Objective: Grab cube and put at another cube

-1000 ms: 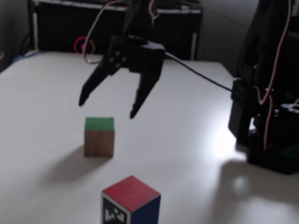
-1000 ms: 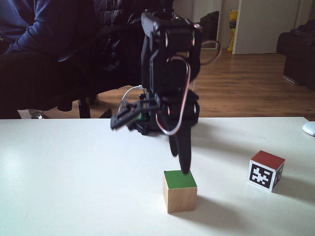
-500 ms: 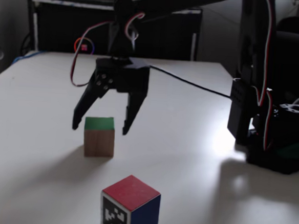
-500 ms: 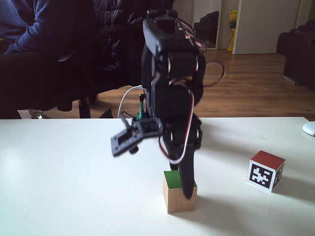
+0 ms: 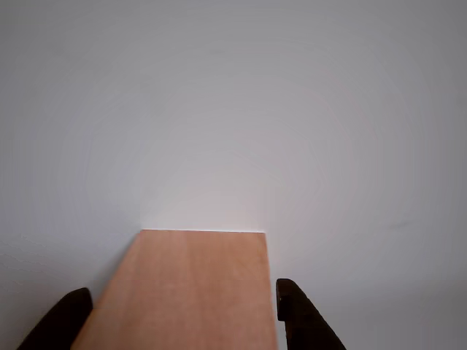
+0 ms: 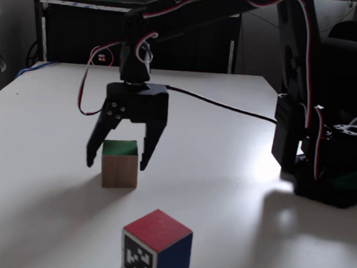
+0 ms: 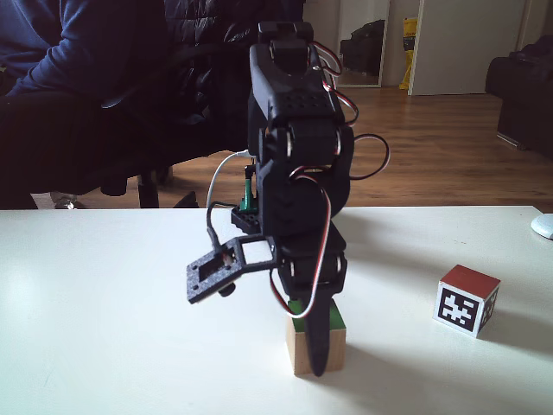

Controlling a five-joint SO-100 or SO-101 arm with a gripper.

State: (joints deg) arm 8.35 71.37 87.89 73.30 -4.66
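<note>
White desk [image 6: 235, 193] in a lived-in room: dark cabinet sitting behind the far edge in a fixed view, wood floor, a doorway and a seated person [image 7: 52, 52] in dark blue showing past the far edge in a fixed view. Going left to right in a fixed view: the cube [image 6: 120, 163] is sitting on the desk left of centre, green face up, with the gripper [image 6: 115, 163] hanging straight over it, claw spread wide, one finger standing on each side of the cube and neither looking like it is touching. The wrist-level other view is agreeing: wood face of the cube [image 5: 182, 292] is running up the middle of the gap, dark fingertips [image 5: 299, 317] are showing beside it on both sides with slivers of desk between. Further right and closer to the near edge, another cube [image 6: 156, 246] is resting untouched, red face up, tag facing the camera; arm base is standing at the right edge. In a fixed view, the cube [image 7: 298, 350] is sitting half-hidden behind the lowered finger, another cube [image 7: 467, 300] well apart toward the right edge. Progress read: approach and straddle are looking done; nothing is being gripped yet. Remaining: closing on the cube, lifting, carrying it over, setting it down at the tagged one, releasing. Early stage overall.
</note>
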